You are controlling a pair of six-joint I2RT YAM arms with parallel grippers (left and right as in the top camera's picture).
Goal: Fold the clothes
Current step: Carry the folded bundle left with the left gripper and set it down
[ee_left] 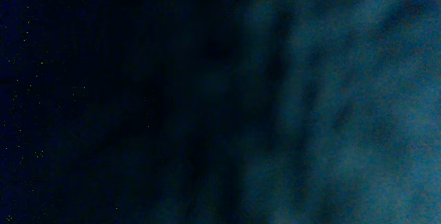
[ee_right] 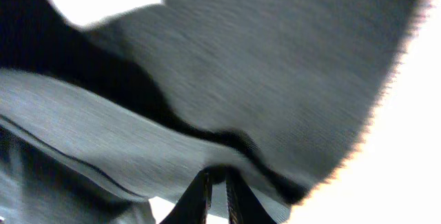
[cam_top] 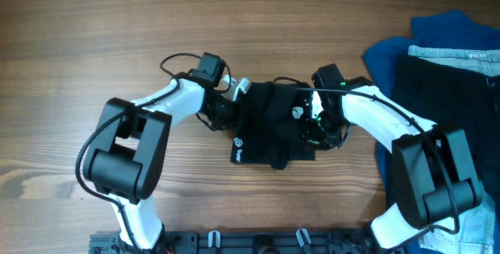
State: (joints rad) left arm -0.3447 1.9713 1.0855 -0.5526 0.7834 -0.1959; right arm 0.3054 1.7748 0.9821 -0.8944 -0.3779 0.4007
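Note:
The black shirt [cam_top: 269, 121] lies bunched at the table's middle, with its white round logo [cam_top: 241, 141] and lettering at the lower left. My left gripper [cam_top: 225, 109] is at the shirt's left edge. Dark fabric [ee_left: 331, 100] fills the left wrist view and hides the jaws. My right gripper [cam_top: 314, 121] is at the shirt's right side. In the right wrist view its fingers [ee_right: 217, 191] are pinched together on a fold of the shirt [ee_right: 275, 65], which hangs in front of the camera.
A bright blue garment [cam_top: 437, 31] lies at the right edge of the wooden table [cam_top: 117, 35]. On it lies a black garment [cam_top: 437, 98] with a grey waistband [cam_top: 457, 53]. The arm bases stand at the front edge.

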